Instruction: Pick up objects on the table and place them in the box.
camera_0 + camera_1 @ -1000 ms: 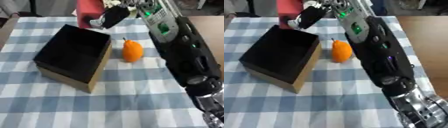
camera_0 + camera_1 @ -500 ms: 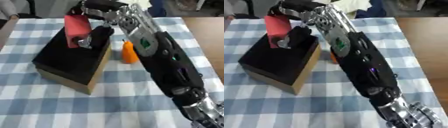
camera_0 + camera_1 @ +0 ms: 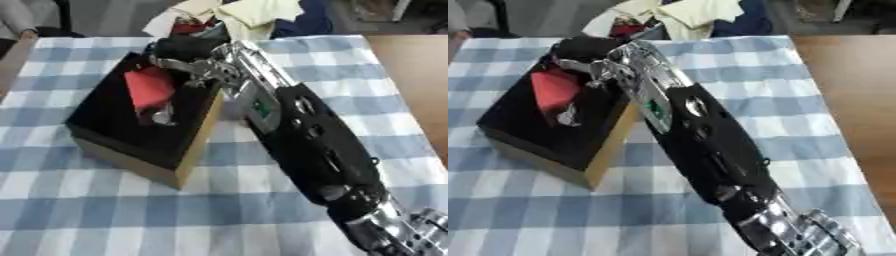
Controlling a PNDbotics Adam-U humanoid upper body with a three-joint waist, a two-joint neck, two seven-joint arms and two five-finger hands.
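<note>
A black-lined cardboard box (image 3: 198, 144) stands on the left half of the checked tablecloth. My right arm reaches from the lower right across the table to it. The right hand (image 3: 179, 50) hangs over the box's far corner, fingers (image 3: 163, 117) curled around a red object (image 3: 149, 88), which is held just above the box. The same red object (image 3: 554, 89) shows in the right eye view. The orange fruit seen earlier is hidden behind my forearm. My left hand shows in no view.
The blue and white checked cloth (image 3: 105, 215) covers the table. A heap of cloth and clothing (image 3: 254, 12) lies past the far edge. Bare brown wood (image 3: 416, 75) runs along the right side.
The right hand has carried the red object from above the box's far edge down to just above the box's opening. The forearm now covers the orange fruit.
</note>
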